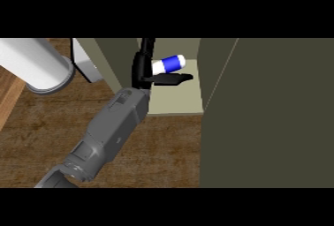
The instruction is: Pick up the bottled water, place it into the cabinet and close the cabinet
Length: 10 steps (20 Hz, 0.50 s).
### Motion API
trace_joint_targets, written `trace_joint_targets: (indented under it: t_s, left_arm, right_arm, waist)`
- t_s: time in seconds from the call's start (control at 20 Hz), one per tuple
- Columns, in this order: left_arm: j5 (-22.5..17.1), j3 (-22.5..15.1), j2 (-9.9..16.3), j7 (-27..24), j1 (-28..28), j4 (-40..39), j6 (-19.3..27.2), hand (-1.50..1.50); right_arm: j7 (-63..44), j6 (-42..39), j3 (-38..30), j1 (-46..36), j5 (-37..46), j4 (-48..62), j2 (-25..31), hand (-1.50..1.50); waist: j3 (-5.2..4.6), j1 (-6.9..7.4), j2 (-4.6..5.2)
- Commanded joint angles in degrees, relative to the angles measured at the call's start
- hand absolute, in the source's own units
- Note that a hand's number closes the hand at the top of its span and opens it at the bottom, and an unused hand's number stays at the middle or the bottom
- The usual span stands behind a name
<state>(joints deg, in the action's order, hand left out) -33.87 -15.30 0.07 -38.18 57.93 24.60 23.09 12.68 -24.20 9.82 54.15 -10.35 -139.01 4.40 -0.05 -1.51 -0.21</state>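
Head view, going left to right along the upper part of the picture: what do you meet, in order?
White cylinder → small white box → cabinet side wall → black hand reaching into the cabinet → bottled water on the shelf → open cabinet door.

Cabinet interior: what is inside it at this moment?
Inside the cabinet, the bottled water lies on the shelf with a robot hand beside it. The hand covers part of the bottle; the cabinet door hides anything farther right.
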Motion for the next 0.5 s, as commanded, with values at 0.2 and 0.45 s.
trace_joint_targets:
  t_s: [0.2, 0.45]
  left_arm:
    - [-4.31, -10.12, -0.07, 4.21, -12.59, 19.4, -3.98, -1.5]
    - [-4.2, -15.3, -0.07, 1.76, -22.81, 30.75, -4.29, -1.5]
  right_arm:
    - [-3.47, 2.32, 0.48, 0.14, 1.61, -6.02, 0.29, -1.5]
    - [-4.5, 2.84, -0.22, 0.55, -0.6, -8.38, 1.09, -1.5]
  waist:
    - [0.0, 1.64, -0.45]
    - [0.0, 1.63, -0.23]
